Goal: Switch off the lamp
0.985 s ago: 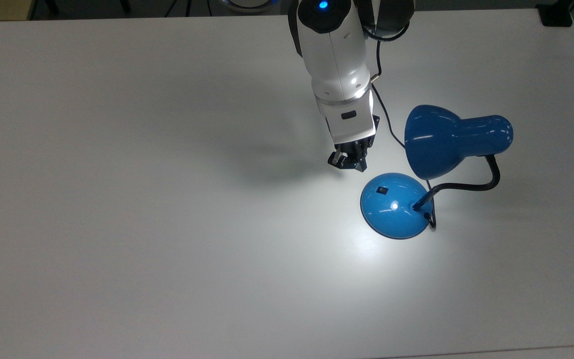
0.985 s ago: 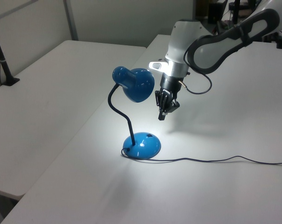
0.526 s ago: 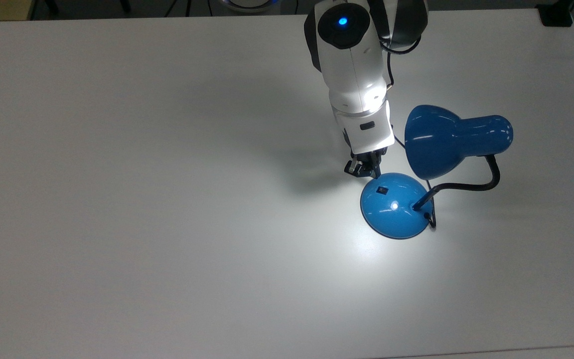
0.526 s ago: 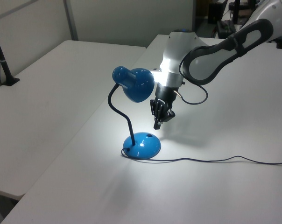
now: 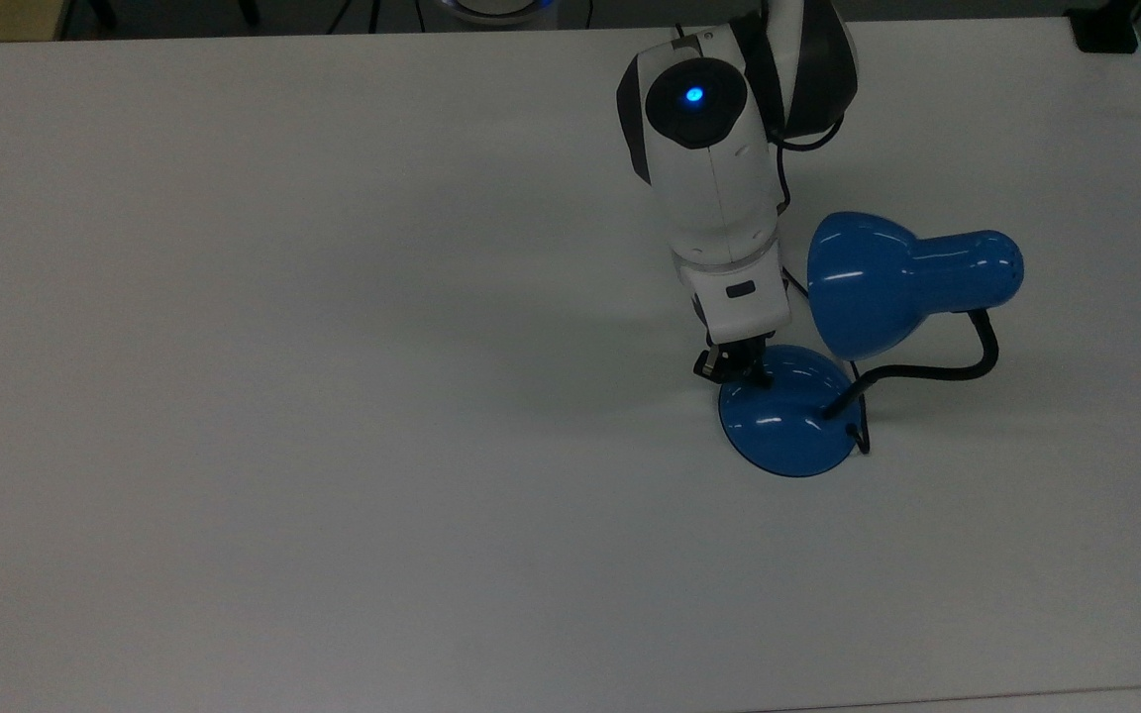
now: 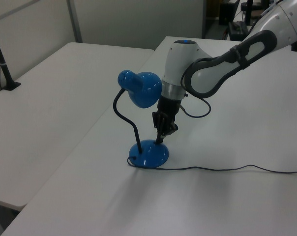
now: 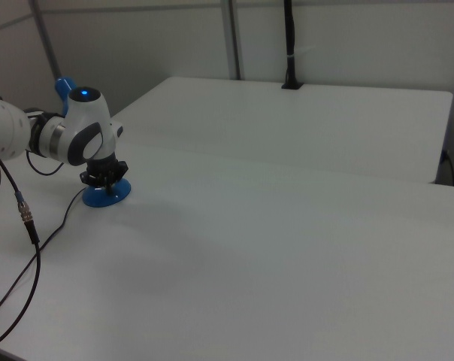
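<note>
- Blue and shiny, the lamp (image 5: 868,327) stands on the white table (image 5: 333,396), near the top view's right side. No light comes from it.
- Its black cord (image 6: 227,168) trails across the table.
- A second white table (image 6: 45,83) and pale walls (image 7: 174,45) are behind.
- The white arm (image 5: 709,178) leans down beside the shade.
- The gripper (image 5: 734,368) touches the round base (image 5: 788,426), fingers squeezed close together, holding nothing.

No text or label can be read.
</note>
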